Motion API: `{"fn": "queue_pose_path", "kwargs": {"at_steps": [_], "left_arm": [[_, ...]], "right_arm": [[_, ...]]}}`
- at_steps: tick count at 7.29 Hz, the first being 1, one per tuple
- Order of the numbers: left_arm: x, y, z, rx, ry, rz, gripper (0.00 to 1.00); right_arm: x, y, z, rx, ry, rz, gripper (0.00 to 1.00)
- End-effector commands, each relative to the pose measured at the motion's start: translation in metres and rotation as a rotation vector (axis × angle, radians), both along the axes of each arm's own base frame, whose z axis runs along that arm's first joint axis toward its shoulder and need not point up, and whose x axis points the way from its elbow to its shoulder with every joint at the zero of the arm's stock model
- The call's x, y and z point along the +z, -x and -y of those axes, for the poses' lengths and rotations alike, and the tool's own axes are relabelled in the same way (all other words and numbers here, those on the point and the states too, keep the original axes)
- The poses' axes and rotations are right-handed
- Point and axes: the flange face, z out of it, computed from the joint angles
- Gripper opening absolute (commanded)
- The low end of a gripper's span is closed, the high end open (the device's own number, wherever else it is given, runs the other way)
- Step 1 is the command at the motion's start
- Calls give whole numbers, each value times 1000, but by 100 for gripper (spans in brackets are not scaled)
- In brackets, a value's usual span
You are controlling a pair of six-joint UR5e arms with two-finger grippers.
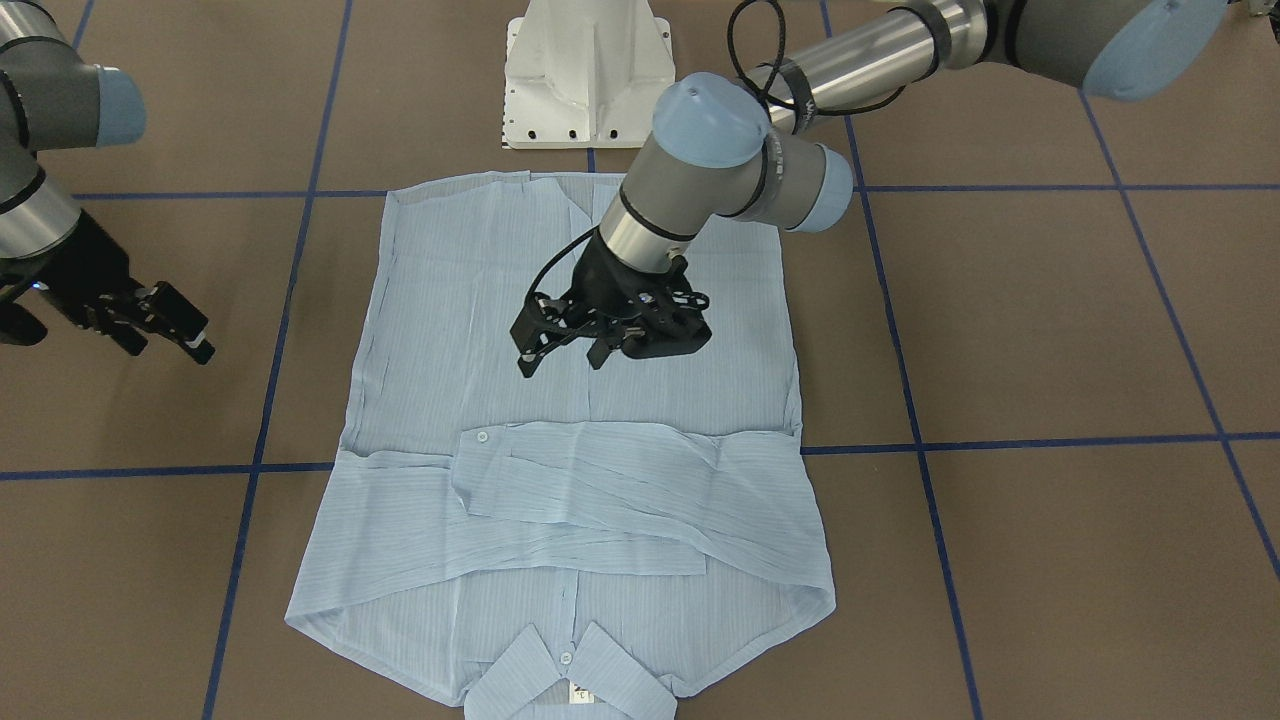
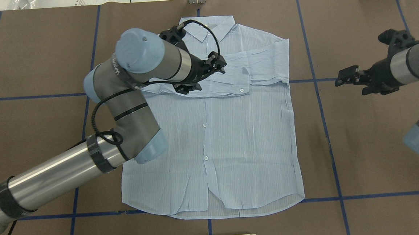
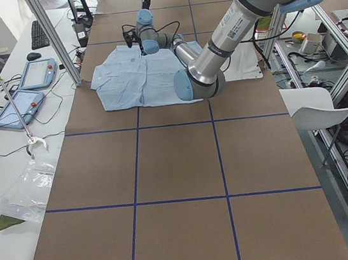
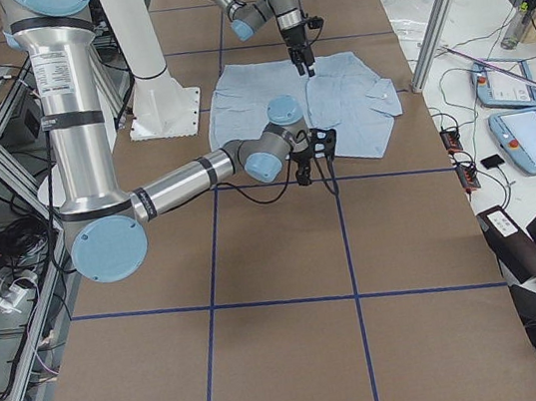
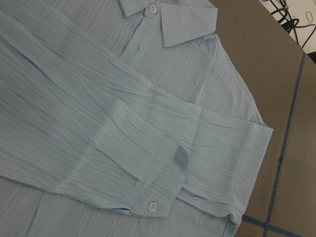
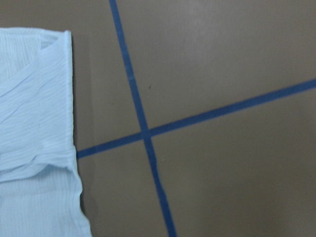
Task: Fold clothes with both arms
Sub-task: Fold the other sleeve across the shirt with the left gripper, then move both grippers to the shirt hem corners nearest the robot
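- Striped shirt (image 2: 232, 138) is laid flat on the table (image 2: 371, 151), collar (image 2: 222, 26) far, sleeves (image 1: 600, 480) crossed over the chest.
- Left gripper (image 1: 562, 360) is held above it, jaws parted, nothing gripped. Right gripper (image 1: 165, 340) is off to the right, ditto.
- Sleeves could get dragged loose if only one thin layer is pinched.

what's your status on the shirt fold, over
Left tool open, empty, above shirt. Right tool open, empty, off to its side. Shirt flat, both sleeves folded across chest. Nothing blocking.
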Motion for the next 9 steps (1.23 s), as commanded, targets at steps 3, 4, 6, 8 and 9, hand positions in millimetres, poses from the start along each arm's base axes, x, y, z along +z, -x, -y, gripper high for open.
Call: {"fn": "queue_pose_path", "kwargs": {"at_steps": [3,4,6,8,9], "left_arm": [[106,75,1,73,-259,190,89],[109,83,8,65,-277,205,89],[111,86,11,59,-274,208,89],[112,85,11,59,-266,206,89],[112,85,11,58,-264,206,89]], "right_arm": [[-87,141,-177,76,141,-117,97],[-85,162,-209,47,96,-176,96],[-87,180,-239,10,62,-234,93],[-76,192,-260,-31,58,-286,90],[-75,194,-263,-38,57,-298,78]]}}
